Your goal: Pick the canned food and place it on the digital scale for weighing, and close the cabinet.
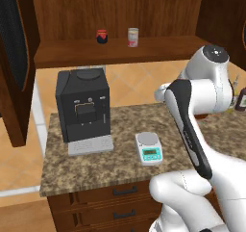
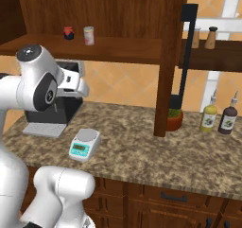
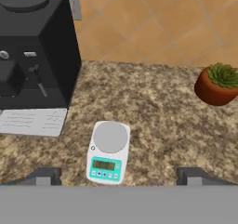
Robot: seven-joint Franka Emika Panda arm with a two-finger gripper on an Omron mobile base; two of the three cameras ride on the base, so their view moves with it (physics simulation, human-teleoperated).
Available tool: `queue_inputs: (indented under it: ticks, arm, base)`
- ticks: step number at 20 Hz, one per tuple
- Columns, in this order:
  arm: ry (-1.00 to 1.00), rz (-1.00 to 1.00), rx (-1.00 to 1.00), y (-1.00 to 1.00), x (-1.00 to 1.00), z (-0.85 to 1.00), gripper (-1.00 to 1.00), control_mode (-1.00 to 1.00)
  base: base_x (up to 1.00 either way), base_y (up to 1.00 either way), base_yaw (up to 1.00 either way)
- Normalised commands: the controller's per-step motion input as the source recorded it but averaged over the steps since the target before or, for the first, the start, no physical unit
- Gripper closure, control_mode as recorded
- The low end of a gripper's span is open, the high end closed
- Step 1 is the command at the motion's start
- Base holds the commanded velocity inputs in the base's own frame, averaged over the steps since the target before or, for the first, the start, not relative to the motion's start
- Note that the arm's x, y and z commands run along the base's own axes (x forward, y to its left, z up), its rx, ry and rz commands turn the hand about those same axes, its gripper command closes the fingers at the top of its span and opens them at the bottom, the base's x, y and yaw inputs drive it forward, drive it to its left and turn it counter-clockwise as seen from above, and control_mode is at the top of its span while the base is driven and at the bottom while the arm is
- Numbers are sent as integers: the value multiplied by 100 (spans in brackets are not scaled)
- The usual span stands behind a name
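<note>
Hand view: gripper (image 3: pixel 119 175), jaws wide and empty, above the digital scale (image 3: pixel 108 151); canned food (image 1: pixel 133 37) awaits on the open cabinet (image 1: pixel 120 53) shelf.

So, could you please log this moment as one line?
silvery red-banded can: on shelf | white scale: platter bare | dark wooden cabinet: open | jaws: open, empty

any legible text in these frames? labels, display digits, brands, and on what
None readable.
digital scale display: dark digits, too blurred to read.
canned food on the cabinet shelf: red label band, no legible words.
coffee machine: panel marks too small.
Two bottles: labels too small.
</note>
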Motion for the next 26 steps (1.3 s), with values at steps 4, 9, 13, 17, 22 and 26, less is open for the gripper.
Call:
queue_inputs:
  ticks: [4,9,13,17,22,26]
  arm:
    - [-32,0,0,0,-32,71,-100,-100]
    - [-37,0,0,0,-16,70,-100,-100]
    - [-36,0,0,0,-24,75,-100,-100]
    - [-32,0,0,0,-8,63,-100,-100]
    - [-10,1,0,1,1,42,-100,-100]
    - [-1,6,0,1,16,27,-100,-100]
  base:
    - [0,0,0]
    - [0,0,0]
    - [0,0,0]
    - [0,0,0]
    - [0,0,0]
    - [0,0,0]
